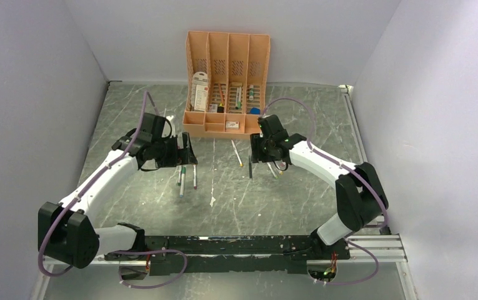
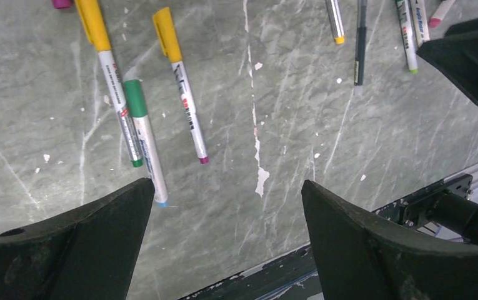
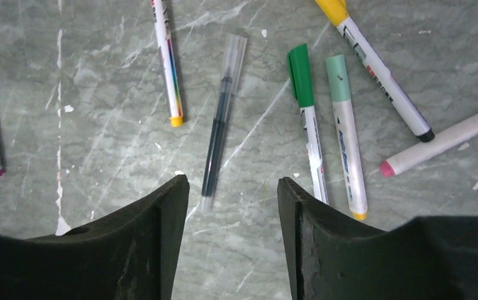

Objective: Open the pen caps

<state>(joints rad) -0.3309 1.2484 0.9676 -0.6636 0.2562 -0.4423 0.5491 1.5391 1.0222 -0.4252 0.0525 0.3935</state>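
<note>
Left claw [image 2: 224, 237]: spread wide, empty, hanging above the worktop [image 1: 255, 206]. Right claw [image 3: 230, 231]: likewise spread and empty. Pens [image 2: 189, 115]: lying loose and flat on the worktop in two clusters, one under each claw, the yellow and green pen caps [image 3: 300, 74] in view seated on their barrels.

The black two-finger right gripper [image 3: 233, 187] hung with its fingers [image 3: 142, 244] spread above the grey marbled tabletop [image 3: 99, 125], a clear-barrelled dark pen [image 3: 220, 131] at 12 o'clock. At 1 o'clock a white-barrelled pen [image 3: 313, 150] with a dark green plastic cap [image 3: 300, 75] lay beside a second white pen [image 3: 348, 156] with a mint plastic cap [image 3: 338, 78].
</note>
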